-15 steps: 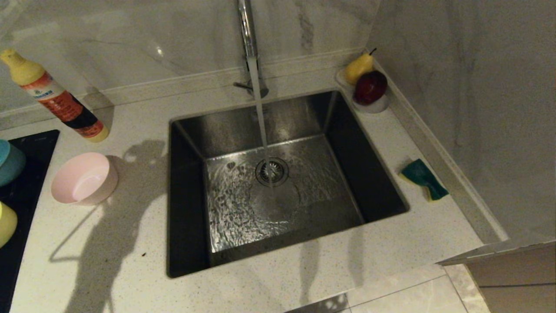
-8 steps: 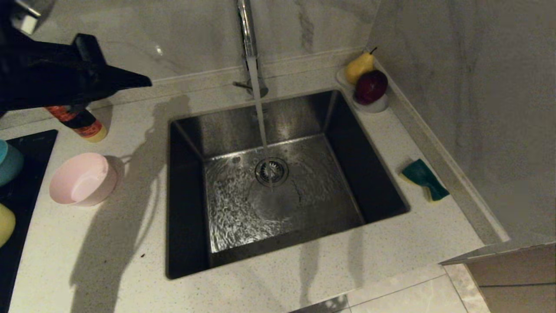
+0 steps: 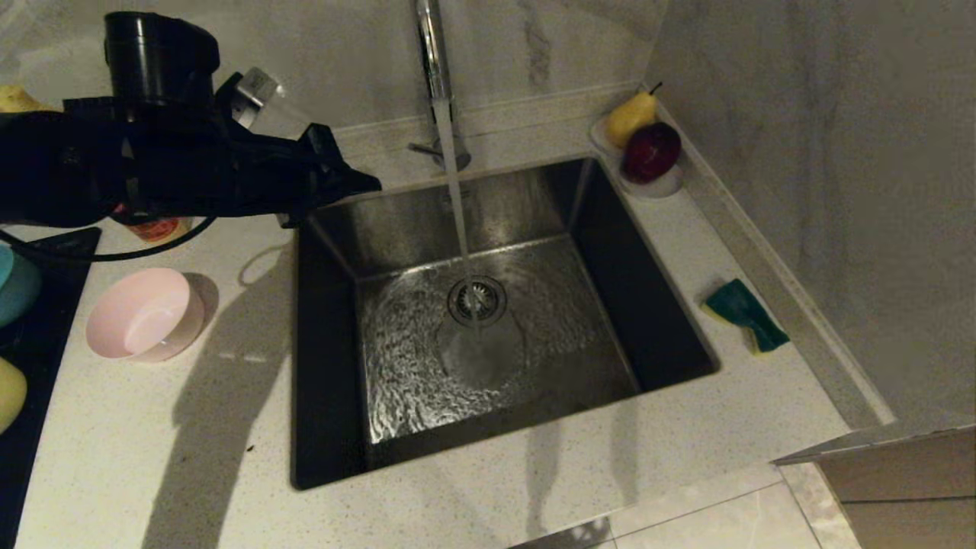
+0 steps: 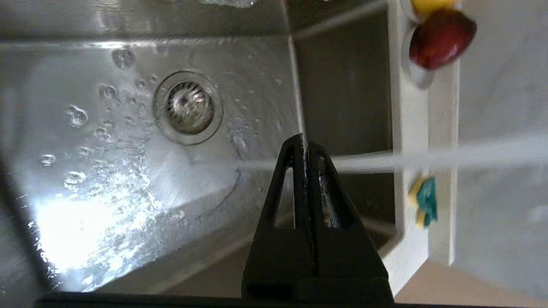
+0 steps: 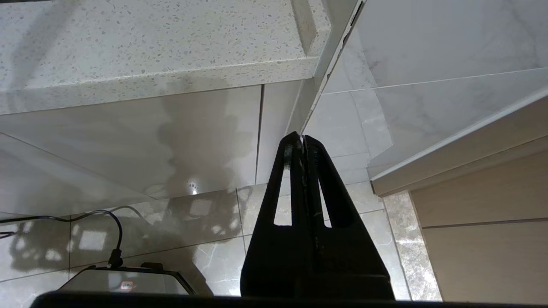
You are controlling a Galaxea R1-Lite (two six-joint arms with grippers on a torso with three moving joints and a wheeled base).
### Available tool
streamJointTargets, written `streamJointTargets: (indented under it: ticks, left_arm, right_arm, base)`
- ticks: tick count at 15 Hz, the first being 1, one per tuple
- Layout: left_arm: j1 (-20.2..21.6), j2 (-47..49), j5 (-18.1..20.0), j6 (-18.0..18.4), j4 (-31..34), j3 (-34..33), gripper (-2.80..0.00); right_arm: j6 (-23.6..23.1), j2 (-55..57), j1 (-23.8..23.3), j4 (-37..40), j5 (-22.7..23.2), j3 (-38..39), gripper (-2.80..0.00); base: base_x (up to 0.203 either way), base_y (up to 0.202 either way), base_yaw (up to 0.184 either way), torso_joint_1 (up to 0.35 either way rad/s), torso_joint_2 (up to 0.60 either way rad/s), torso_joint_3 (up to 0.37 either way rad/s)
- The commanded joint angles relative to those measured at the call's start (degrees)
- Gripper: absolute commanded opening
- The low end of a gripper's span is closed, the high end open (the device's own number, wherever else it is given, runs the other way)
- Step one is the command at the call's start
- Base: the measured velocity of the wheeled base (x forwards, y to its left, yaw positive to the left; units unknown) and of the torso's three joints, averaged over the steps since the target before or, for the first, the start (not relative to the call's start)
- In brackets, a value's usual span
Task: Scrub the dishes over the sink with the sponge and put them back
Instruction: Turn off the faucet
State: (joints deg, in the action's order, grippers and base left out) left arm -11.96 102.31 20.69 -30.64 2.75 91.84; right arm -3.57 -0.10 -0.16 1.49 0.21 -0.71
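The steel sink (image 3: 328,343) fills the middle of the head view, and water runs from the chrome tap (image 3: 433,53) onto its drain (image 3: 476,299). A pink bowl (image 3: 141,313) stands on the counter left of the sink. A light blue bowl (image 3: 15,282) and a yellow bowl (image 3: 9,393) are cut off by the left edge. The green and yellow sponge (image 3: 743,314) lies on the counter right of the sink. My left gripper (image 3: 370,183) hangs shut and empty over the sink's back left corner. My right gripper (image 5: 302,139) is shut, empty and parked low below the counter edge.
A detergent bottle (image 3: 156,229) is mostly hidden behind my left arm. A white dish (image 3: 659,187) with a pear and a red apple sits at the sink's back right corner. A black hob (image 3: 53,252) lies under the two bowls at the left. A wall runs close along the right.
My left arm has swung in from the upper left and reached toward the sink, now covering the bottle. Its gripper has stayed shut. Bowls and sponge have not moved.
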Motion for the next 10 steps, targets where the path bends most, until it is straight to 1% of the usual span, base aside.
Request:
streamJointTargets:
  ticks: [1,3,4,7,10]
  left_arm:
    - [-0.08,2.31,0.23,-1.89,-1.62,0.09,-2.80]
    - [-0.16,3.43,0.23,-3.63,-4.50,0.31,-2.80]
    - [-0.24,4.25,0.23,-3.92,-5.21,0.80,-2.80]
    - [-0.52,5.20,0.32,-6.52,-6.66,1.16,-2.80]
    - [-0.74,5.59,0.85,-7.06,-8.20,1.32,-2.80]
  right_arm:
    - [-0.03,0.01,0.00,0.01,0.06,0.00,-2.80]
    - [-0.03,0.01,-0.02,0.01,0.06,0.00,-2.80]
    - [-0.03,0.01,-0.02,0.01,0.06,0.00,-2.80]
    - [-0.03,0.01,-0.02,0.01,0.06,0.00,-2.80]
    - [-0.03,0.01,0.02,0.01,0.06,0.00,-2.80]
  base:
    - [0.000,0.000,0.000,0.000,0.00,0.000]
    - [0.000,0.000,0.000,0.000,0.00,0.000]
    - [0.000,0.000,0.000,0.000,0.00,0.000]
    - [0.000,0.000,0.000,0.000,0.00,0.000]
    - [0.000,0.000,0.000,0.000,0.00,0.000]
